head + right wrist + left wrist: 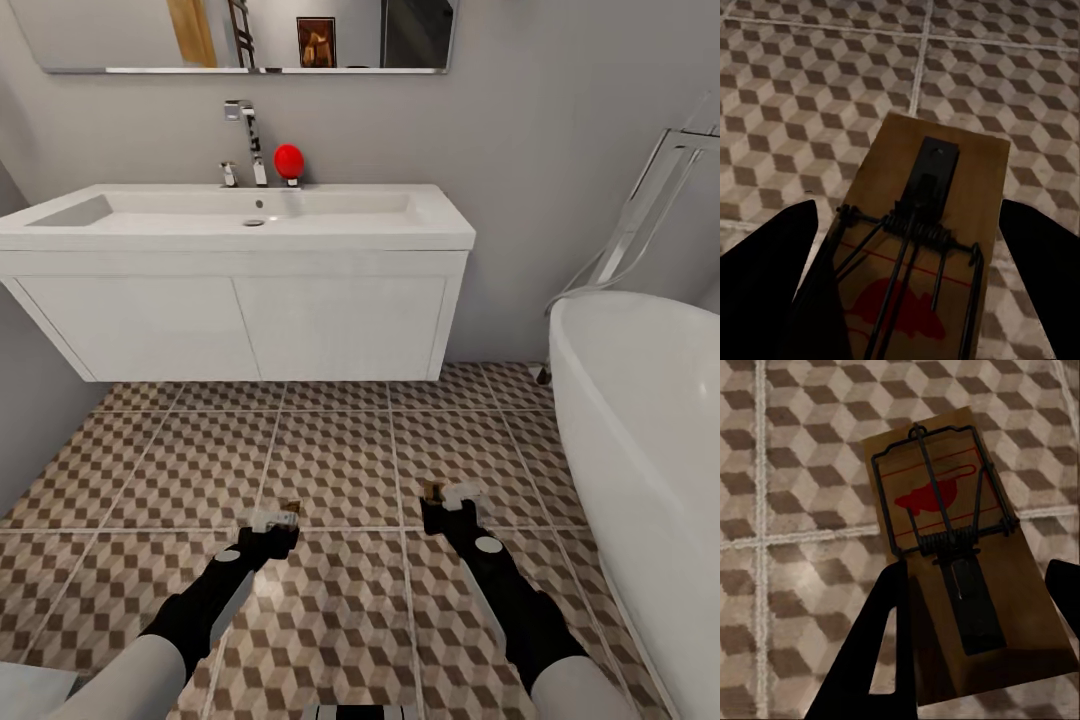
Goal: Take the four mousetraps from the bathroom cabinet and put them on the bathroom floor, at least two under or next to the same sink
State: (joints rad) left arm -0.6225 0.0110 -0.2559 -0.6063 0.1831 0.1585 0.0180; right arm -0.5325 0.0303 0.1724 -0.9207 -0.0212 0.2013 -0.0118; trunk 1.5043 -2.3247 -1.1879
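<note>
My left gripper hangs low over the bathroom floor, shut on a tan wooden mousetrap. In the left wrist view that mousetrap lies between the black fingers, its wire bar and red spot facing up. My right gripper hovers at the same height, shut on a second mousetrap. The right wrist view has this mousetrap clamped between dark fingers. The white wall-hung bathroom sink stands ahead, its underside a few tiles beyond both grippers. The cabinet is in view.
A white oval bathtub fills the right side, close to my right arm. A grey wall closes the left. On the sink stand a chrome tap and a red round object. A mirror hangs above.
</note>
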